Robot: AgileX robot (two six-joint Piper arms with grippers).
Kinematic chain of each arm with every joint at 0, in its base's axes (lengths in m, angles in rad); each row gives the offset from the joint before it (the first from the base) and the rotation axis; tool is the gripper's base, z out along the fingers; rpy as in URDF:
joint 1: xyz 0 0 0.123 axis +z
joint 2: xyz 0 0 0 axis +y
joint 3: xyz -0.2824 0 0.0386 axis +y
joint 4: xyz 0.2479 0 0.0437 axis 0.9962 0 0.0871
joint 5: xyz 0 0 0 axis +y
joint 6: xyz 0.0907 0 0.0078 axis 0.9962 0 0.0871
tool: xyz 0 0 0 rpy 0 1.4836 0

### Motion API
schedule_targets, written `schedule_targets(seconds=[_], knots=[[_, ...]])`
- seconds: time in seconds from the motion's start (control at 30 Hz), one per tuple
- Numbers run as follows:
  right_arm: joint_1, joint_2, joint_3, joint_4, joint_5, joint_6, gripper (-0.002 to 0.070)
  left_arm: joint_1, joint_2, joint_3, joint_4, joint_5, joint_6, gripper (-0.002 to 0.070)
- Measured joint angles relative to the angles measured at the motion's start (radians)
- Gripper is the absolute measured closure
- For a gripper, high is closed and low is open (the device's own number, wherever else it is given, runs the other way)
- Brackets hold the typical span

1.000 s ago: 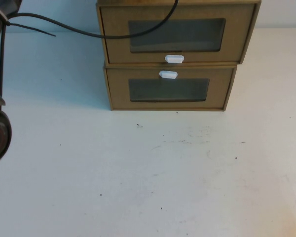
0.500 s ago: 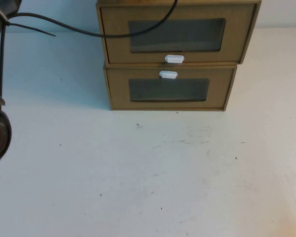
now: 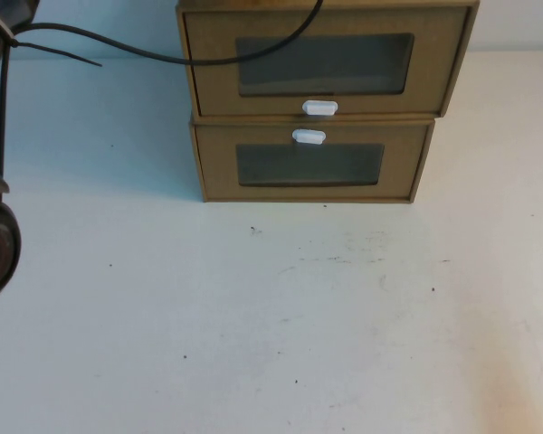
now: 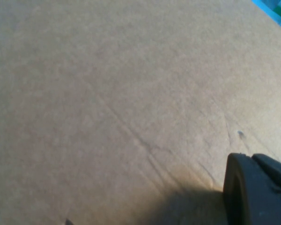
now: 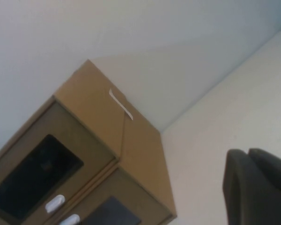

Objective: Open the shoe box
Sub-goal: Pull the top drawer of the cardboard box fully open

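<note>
A white desk (image 3: pixel 281 325), flecked with small dark specks and faint scuffs, fills most of the high view. At top centre stand two brown cardboard boxes, the upper shoe box (image 3: pixel 326 59) resting on the lower shoe box (image 3: pixel 312 167). Each has a dark window and white pull tabs (image 3: pixel 319 108), and both are closed. A black cable (image 3: pixel 163 57) curves in from the upper left across the upper box. A pale wall (image 5: pixel 131 28) rises behind. The left hand (image 4: pixel 253 190) hangs close over plain cardboard; whether it is spread or pressed together I cannot tell. The right hand (image 5: pixel 250 187), pressed together, is well apart from the boxes.
</note>
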Motion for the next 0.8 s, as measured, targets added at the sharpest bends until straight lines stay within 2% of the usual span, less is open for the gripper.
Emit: schedule_targets(seconds=[0.53, 0.67, 0.8], knots=[[0.000, 0.000, 0.000, 0.139, 0.015, 0.000, 0.0690, 0.000, 0.000, 0.000, -0.002, 0.001, -0.012, 0.0679], [0.000, 0.038, -0.087, 0.097, 0.159, 0.000, 0.0690, 0.000, 0.000, 0.000, -0.002, 0.002, -0.018, 0.0679], [0.000, 0.223, -0.270, -0.049, 0.372, -0.005, 0.0690, 0.000, 0.000, 0.000, -0.002, 0.010, -0.022, 0.0679]])
